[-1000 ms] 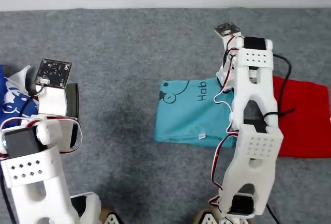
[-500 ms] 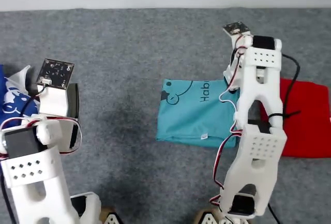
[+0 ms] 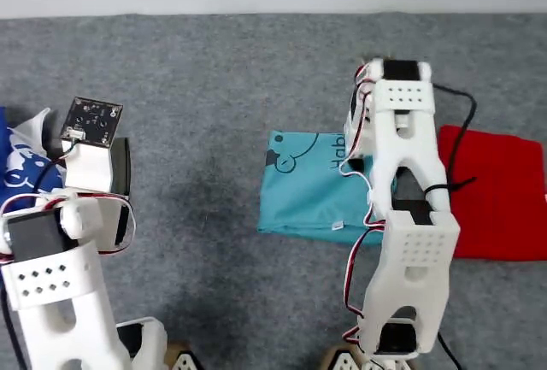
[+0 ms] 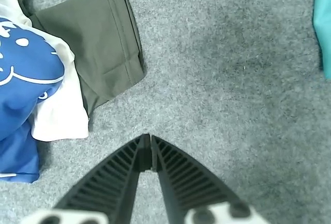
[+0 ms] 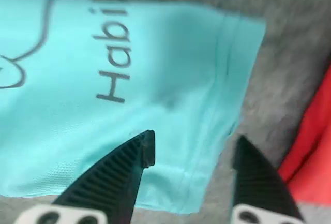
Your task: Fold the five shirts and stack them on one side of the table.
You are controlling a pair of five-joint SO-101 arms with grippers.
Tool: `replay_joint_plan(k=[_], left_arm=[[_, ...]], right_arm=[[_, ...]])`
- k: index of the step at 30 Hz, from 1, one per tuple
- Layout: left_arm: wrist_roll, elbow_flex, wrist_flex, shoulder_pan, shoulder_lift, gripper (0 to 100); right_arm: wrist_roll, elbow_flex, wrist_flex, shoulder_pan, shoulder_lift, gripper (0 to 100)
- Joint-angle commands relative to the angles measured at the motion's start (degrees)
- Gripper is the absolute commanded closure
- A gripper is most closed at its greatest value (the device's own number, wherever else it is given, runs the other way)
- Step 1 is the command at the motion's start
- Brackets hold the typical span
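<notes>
White perforated arm shells [image 3: 416, 242]; black motors [image 3: 34, 233]; black ribbed jaws; red-white cables [image 3: 349, 280].

Grey felt-topped table [image 3: 197, 96]: folded teal shirt [image 3: 303, 190] beside red shirt [image 3: 500, 199] (grey gap between); opposite side, blue-white shirt [image 4: 26, 79] overlapping olive shirt [image 4: 98, 38].

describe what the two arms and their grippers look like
Both the left arm and right arm are white plastic shells with grids of small round holes and black motor blocks. Red, white and black wires loop along them. The left gripper and right gripper have black ribbed fingers on white bases.
</notes>
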Motion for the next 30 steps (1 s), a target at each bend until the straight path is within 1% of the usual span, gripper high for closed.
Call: replay_joint_plan(k=[1,5,10,12,16,20,24,25,27,30], left_arm=[[-0.4,-0.2,-1.0,-0.2,-0.3,100],[-0.4,-0.2,-1.1,-0.2,-0.3,100],[-0.4,-0.2,-1.1,-0.2,-0.3,100],[-0.4,-0.2,-1.0,-0.2,-0.3,100],[-0.4,-0.2,-1.0,-0.2,-0.3,100],[-0.4,-0.2,-0.9,-0.2,-0.3,100],[-0.4,-0.2,-0.9,-0.2,-0.3,100],[-0.4,-0.2,-0.9,-0.2,-0.3,100],[-0.4,-0.2,-0.9,-0.2,-0.3,100],[-0.4,-0.2,-0.9,-0.2,-0.3,100]], right_arm=[[-3.4,2.5,2.2,-0.6,-3.8,67.3],[-3.7,3.2,1.1,-0.9,-1.5,67.3],[-3.8,3.2,-1.5,-2.3,6.2,68.4],[-3.7,3.2,-2.4,-2.6,9.5,73.1],[-3.3,3.0,-3.5,-2.9,13.4,85.8],[-3.3,2.6,-3.2,-2.5,12.5,89.3],[-3.2,2.6,-3.0,-1.5,10.8,99.7],[-2.8,2.6,-2.4,-1.1,10.2,98.7],[0.7,2.5,-2.1,-0.7,8.7,99.1],[8.3,2.5,-2.0,1.0,6.5,98.8]])
